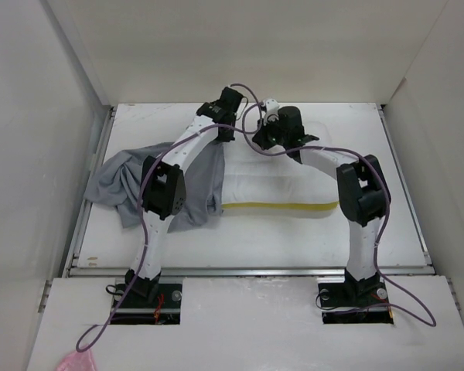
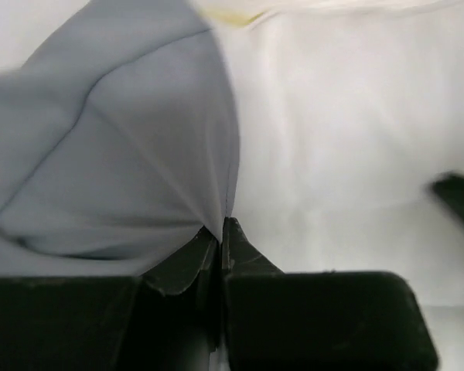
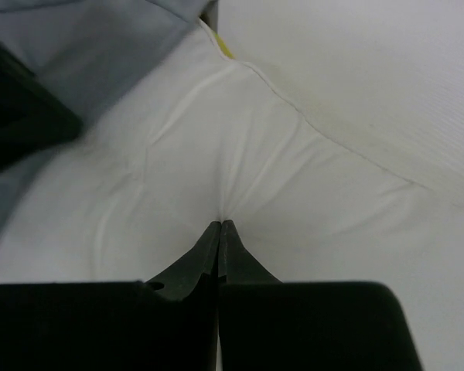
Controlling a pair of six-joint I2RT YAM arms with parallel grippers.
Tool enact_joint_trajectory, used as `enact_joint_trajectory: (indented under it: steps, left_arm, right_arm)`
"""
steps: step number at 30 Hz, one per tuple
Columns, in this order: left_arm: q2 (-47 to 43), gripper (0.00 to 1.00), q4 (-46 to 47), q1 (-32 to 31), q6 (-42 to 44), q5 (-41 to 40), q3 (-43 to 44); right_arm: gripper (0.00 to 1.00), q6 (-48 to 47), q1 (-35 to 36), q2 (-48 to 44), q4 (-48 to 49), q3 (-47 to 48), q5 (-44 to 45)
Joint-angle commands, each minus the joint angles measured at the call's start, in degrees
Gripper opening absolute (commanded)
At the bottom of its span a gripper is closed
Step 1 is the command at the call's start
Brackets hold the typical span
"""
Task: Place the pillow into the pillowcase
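Observation:
The white pillow [image 1: 282,185] lies across the table's middle, its yellow band [image 1: 282,206] along the near edge. The grey pillowcase [image 1: 120,182] is bunched at its left end and partly drawn over that end. My left gripper [image 1: 230,137] is shut on the pillowcase's edge, seen as grey cloth [image 2: 124,154] pinched at the fingertips [image 2: 223,226] beside the pillow [image 2: 332,116]. My right gripper [image 1: 258,143] is shut on a pinch of the pillow's white cover [image 3: 216,154] at its tips [image 3: 220,224]. Grey cloth [image 3: 116,46] lies just to the left.
White walls enclose the table on the left, back and right. The table's metal rim [image 1: 247,270] runs along the near edge. Purple cables [image 1: 251,104] loop above both wrists. A pink scrap [image 1: 76,361] lies at the bottom left by the left arm's base.

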Motion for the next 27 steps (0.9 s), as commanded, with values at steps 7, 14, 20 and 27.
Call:
enact_joint_trajectory:
  steps: [7,14,20,27]
  left_arm:
    - [-6.8,0.00,1.9,-7.6,2.6,7.7,1.6]
    - [-14.4,0.00,6.3,-9.3,0.2,11.7,-8.8]
    - [-15.6,0.00,5.0,-13.2,4.2,17.1,-4.7]
    - [-16.2,0.00,3.5,-17.1,6.4,23.0,0.0]
  right_arm:
    - [0.00,3.2,5.8,-12.8,6.9,-10.9,-9.8]
    - [0.00,11.6,-0.9,-17.5,16.2,-20.3,-23.4]
    - [0.00,18.9,0.3,-25.2,33.1,-26.6,-28.3]
    - [0.00,26.3,0.8,-29.5,50.5,-37.8,-22.6]
